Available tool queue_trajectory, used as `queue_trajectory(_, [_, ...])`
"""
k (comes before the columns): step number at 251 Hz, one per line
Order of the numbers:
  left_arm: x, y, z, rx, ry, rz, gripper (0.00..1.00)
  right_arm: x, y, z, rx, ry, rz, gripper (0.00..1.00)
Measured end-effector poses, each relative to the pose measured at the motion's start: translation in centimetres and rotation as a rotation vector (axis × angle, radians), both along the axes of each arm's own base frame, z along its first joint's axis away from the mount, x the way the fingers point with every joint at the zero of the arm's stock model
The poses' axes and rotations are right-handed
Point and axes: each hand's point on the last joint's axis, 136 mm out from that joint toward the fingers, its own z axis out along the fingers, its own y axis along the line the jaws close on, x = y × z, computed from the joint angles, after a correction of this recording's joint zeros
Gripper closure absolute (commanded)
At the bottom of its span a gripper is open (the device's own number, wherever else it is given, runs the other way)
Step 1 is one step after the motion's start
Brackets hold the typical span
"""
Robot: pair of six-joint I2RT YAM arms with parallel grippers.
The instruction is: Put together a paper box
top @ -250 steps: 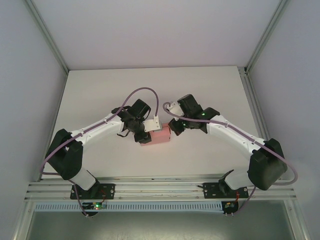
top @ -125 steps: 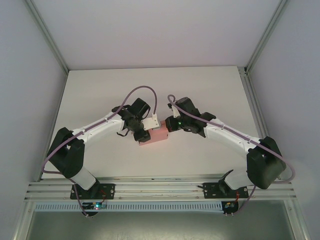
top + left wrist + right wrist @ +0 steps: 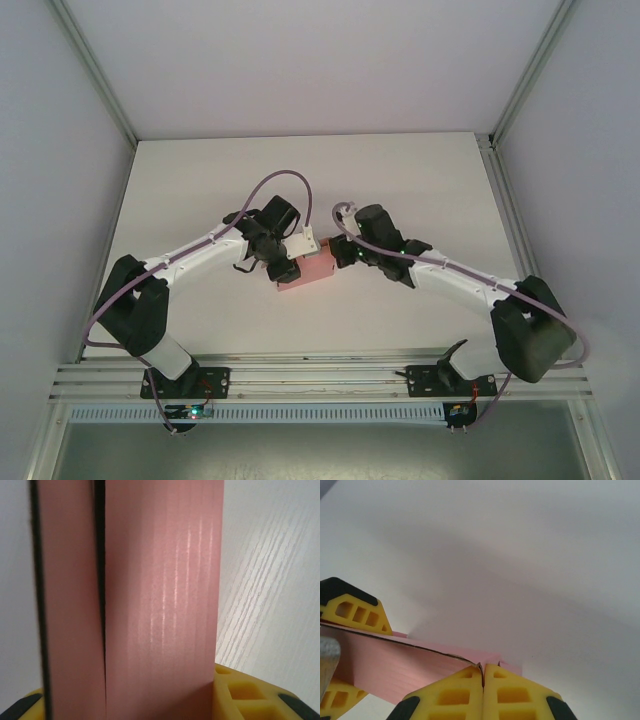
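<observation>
The paper box [image 3: 316, 273] is a small pink card box on the white table, between both arms. My left gripper [image 3: 299, 256] is shut on it from the left. In the left wrist view the pink box [image 3: 160, 605] stands upright between the yellow fingers [image 3: 245, 697], with a dark seam running down its left part. My right gripper [image 3: 339, 258] is shut, and its joined yellow fingertips [image 3: 483, 669] press against the box's right end, at the edge of a pink flap [image 3: 385, 662]. The left gripper's yellow fingers [image 3: 352, 612] show beyond it.
The white table [image 3: 400, 180] stretches behind and to both sides of the box. Grey walls and metal frame rails [image 3: 95, 80] border it. Both arm bases are bolted to the rail [image 3: 320, 375] at the near edge.
The right arm has shifted slightly and turned its shut gripper at the box's right end. The left gripper and the box have hardly moved.
</observation>
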Motion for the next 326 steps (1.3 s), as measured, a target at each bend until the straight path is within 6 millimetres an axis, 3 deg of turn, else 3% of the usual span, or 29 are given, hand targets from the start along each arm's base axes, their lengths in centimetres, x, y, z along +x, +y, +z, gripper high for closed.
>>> queue_trajectory(119, [0.2, 0.2, 0.1, 0.015, 0.0, 0.012, 0.55, -0.8, -0.2, -0.7, 0.007, -0.127, -0.024, 1.0])
queue_trajectory(153, [0.4, -0.2, 0.4, 0.005, -0.002, 0.01, 0.44, -1.1, -0.3, -1.0, -0.001, -0.131, -0.034, 1.0])
queue_trajectory(185, [1.3, -1.5, 2.1, -0.052, -0.031, 0.005, 0.19, -1.9, 0.2, -1.0, -0.003, -0.125, -0.017, 1.0])
queue_trajectory(199, [1.6, -1.9, 2.7, -0.077, -0.041, 0.01, 0.15, -2.1, 0.2, -0.9, -0.007, -0.117, -0.02, 1.0])
queue_trajectory(211, [1.8, -2.2, 3.1, -0.091, -0.054, 0.007, 0.0, -2.2, 0.2, -0.9, -0.015, -0.108, -0.024, 1.0])
queue_trajectory(266, [1.7, -1.9, 6.6, -0.156, -0.111, 0.082, 0.0, -2.5, -0.3, -0.9, -0.059, -0.091, -0.07, 1.0])
queue_trajectory(302, [2.1, 0.2, 10.0, -0.189, -0.184, 0.281, 0.01, -2.4, -0.7, -1.0, -0.088, -0.096, -0.116, 1.0])
queue_trajectory(326, [1.6, 1.9, 11.2, -0.213, -0.188, 0.43, 0.04, -2.5, -0.8, -1.0, -0.117, -0.108, -0.139, 1.0])
